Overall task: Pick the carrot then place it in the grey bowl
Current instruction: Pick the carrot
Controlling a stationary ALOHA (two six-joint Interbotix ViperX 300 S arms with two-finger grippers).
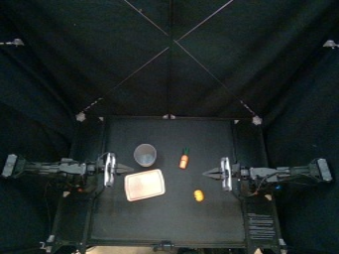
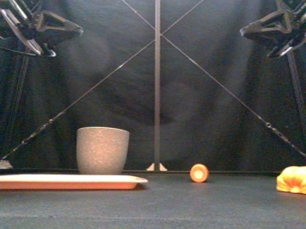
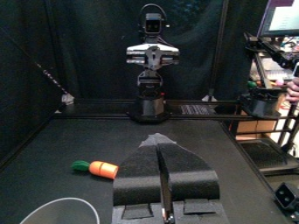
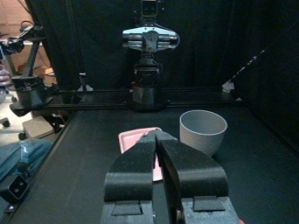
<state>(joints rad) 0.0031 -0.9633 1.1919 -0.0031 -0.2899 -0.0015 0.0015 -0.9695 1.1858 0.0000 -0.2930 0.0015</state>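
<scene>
We are looking at the carrot [image 1: 184, 157] lying on the counter [image 1: 212, 223] a little behind the middle, with its orange end facing the front edge and its green top turned toward the back curtain, and neither arm is touching it. The grey bowl [image 1: 146, 153] is standing upright to the carrot's left, near it but apart from it. The pink tray [image 1: 145, 186] is lying flat in front of the bowl. A small yellow toy [image 1: 199, 194] is sitting just right of the tray, closer to the front than the carrot. The left pincer [image 3: 158, 144] is hanging over the counter's left side with its jaws pressed together and nothing between them, pointing across toward the opposite arm. The right pincer [image 4: 159, 138] is hanging over the right side in the same way, its jaws also pressed together and empty. Both are hovering above the counter, well apart from the carrot and the bowl
</scene>
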